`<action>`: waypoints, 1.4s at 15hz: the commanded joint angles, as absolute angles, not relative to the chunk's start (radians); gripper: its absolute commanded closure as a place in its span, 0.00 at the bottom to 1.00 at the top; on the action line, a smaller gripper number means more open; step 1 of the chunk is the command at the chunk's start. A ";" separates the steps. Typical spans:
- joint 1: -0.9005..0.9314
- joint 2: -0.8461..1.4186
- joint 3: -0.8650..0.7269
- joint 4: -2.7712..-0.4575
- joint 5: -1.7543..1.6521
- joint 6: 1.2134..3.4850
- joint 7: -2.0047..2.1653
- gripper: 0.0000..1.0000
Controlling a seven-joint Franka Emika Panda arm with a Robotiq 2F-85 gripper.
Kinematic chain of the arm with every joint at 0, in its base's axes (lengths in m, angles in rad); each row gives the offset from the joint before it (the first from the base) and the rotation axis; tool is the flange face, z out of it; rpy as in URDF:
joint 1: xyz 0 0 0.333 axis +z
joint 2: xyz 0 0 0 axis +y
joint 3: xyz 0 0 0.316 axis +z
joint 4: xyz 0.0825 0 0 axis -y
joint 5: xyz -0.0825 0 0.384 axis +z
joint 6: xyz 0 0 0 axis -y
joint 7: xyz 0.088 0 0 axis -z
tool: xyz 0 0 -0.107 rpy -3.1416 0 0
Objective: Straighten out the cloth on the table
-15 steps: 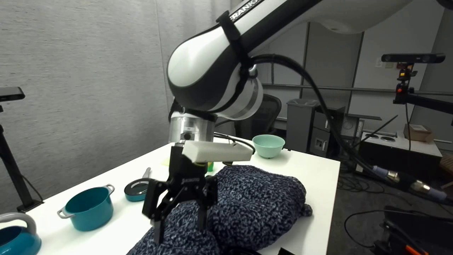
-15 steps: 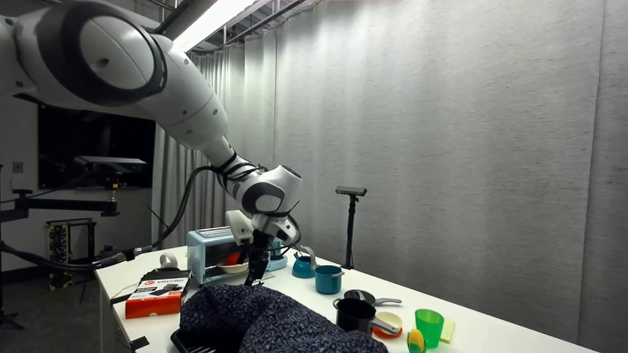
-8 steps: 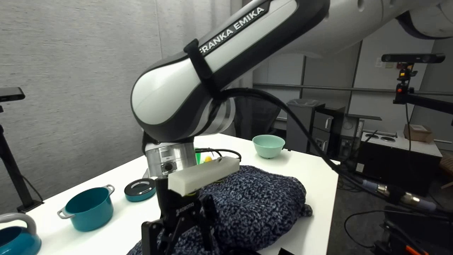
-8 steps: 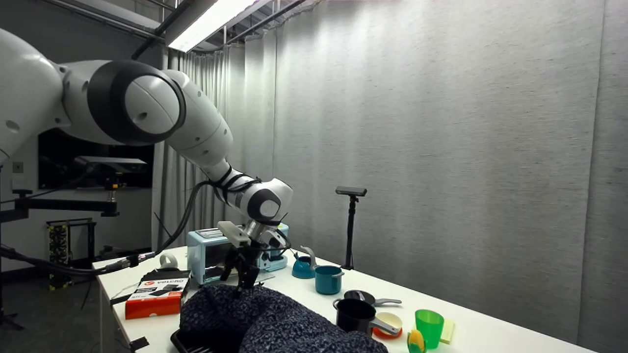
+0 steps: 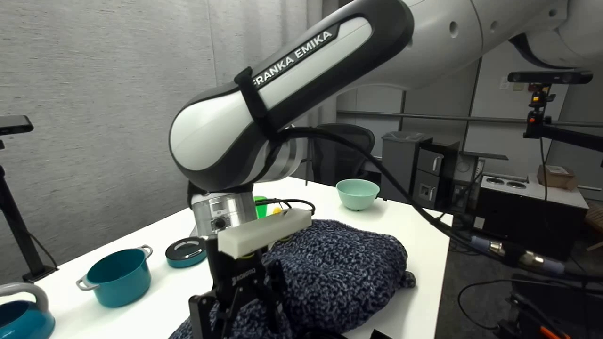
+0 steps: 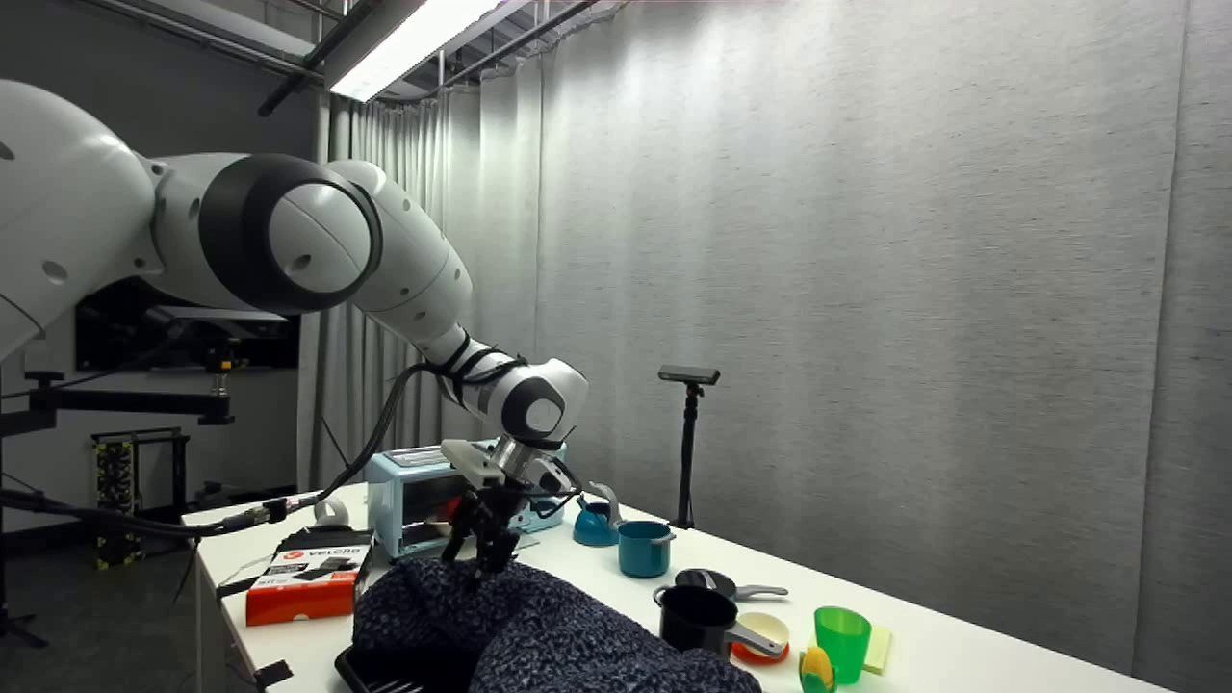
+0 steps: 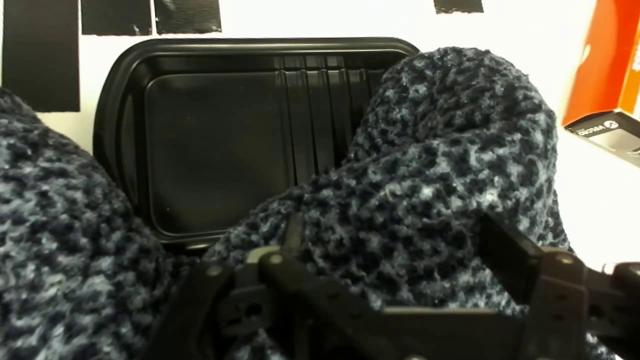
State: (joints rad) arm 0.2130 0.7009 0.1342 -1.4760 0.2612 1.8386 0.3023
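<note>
The dark navy speckled cloth (image 5: pixel 344 273) lies rumpled in thick folds on the white table (image 5: pixel 165 294). It also shows in an exterior view (image 6: pixel 577 630) and fills much of the wrist view (image 7: pixel 425 175). My gripper (image 7: pixel 389 222) is open, its fingers wide apart on either side of a raised fold with cloth between them. It points down at the cloth in an exterior view (image 6: pixel 464 568); I cannot tell how deep the tips press in. In an exterior view the gripper (image 5: pixel 238 325) runs off the bottom edge, so its fingertips are hidden there.
A black tray (image 7: pixel 215 150) lies partly under the cloth. A red-white box (image 6: pixel 303 587) and a light blue toaster (image 6: pixel 390 500) stand nearby. A teal pot (image 5: pixel 120 278), a small pan (image 5: pixel 186 254), a black pot (image 6: pixel 688 621), a green cup (image 6: pixel 842 640) and a mint bowl (image 5: pixel 357 194) stand around.
My gripper has come down in both exterior views, most of it in the first half second, with a small shift since. The cloth looks unchanged.
</note>
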 commanded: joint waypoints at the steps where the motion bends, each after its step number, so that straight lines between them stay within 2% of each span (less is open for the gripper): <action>1: 0.227 0.743 0.121 -1.405 0.262 1.850 0.345 0.38; 2: 0.227 0.747 0.121 -1.406 0.268 1.891 0.352 0.51; 3: 0.230 0.754 0.117 -1.402 0.262 1.927 0.358 0.58; 4: 0.227 0.761 0.120 -1.394 0.265 1.934 0.362 0.17; 5: 0.225 0.763 0.123 -1.393 0.266 1.948 0.359 0.21; 6: 0.223 0.767 0.126 -1.388 0.268 1.955 0.355 0.21; 9: 0.227 0.787 0.123 -1.367 0.268 1.944 0.386 0.01; 11: 0.231 0.797 0.120 -1.358 0.262 1.937 0.403 0.00; 12: 0.232 0.802 0.120 -1.354 0.262 1.936 0.409 0.28; 13: 0.233 0.807 0.120 -1.351 0.262 1.936 0.414 0.25; 14: 0.236 0.813 0.120 -1.345 0.261 1.927 0.423 0.29; 21: 0.222 0.842 0.133 -1.289 0.333 1.876 0.528 0.84</action>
